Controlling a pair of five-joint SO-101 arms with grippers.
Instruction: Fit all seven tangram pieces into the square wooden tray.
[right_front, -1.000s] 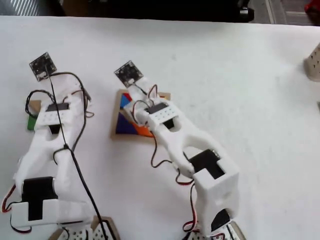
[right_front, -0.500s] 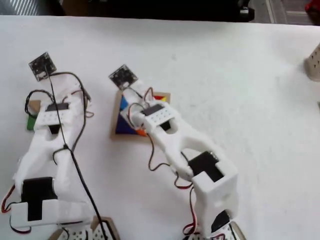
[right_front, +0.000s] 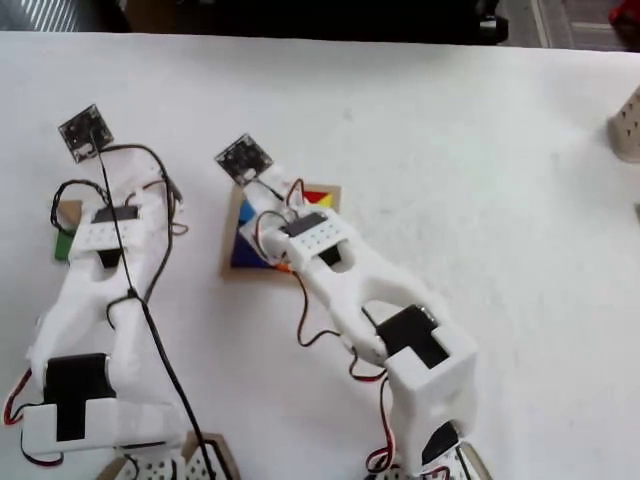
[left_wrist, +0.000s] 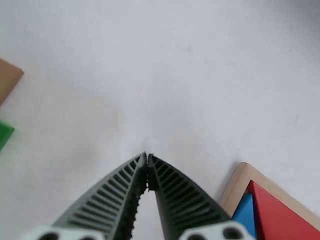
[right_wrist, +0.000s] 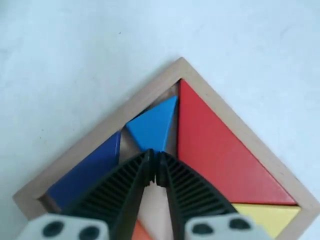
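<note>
Looking down on the white table (right_front: 480, 150), counted two arms side by side: left arm (right_front: 90, 290) and right arm (right_front: 350, 280). Counted one square wooden tray (right_front: 230, 240), lying flat under the right arm's wrist.

Found the right gripper (right_wrist: 155, 159) over the tray's middle with its jaws pressed together on themselves, tips at the light blue triangle (right_wrist: 155, 125); could not tell whether touching it.

Counted five coloured pieces inside the tray. Saw the red triangle (right_wrist: 220, 155), biggest on show, lying with its long edge flush along one rim. Saw the light blue triangle aiming its sharp tip toward the tray corner, just beside the red one. Caught the dark blue piece (right_wrist: 85, 172) running its long axis along the neighbouring rim. Spotted the yellow piece (right_wrist: 265, 212) tucked against the red triangle, and the orange piece (right_wrist: 140, 232) as a mere sliver by the fingers. Noted a pale patch (right_wrist: 152, 210) beneath them; could not tell whether floor or piece.

Over to the left: found the left gripper (left_wrist: 148, 159) above bare table, jaws together and gripping nothing, near a tray corner. Counted two pieces outside the tray, green piece (right_front: 64, 245) and tan piece (right_front: 68, 212), close together at the left arm's outer side, well apart from the tray.
</note>
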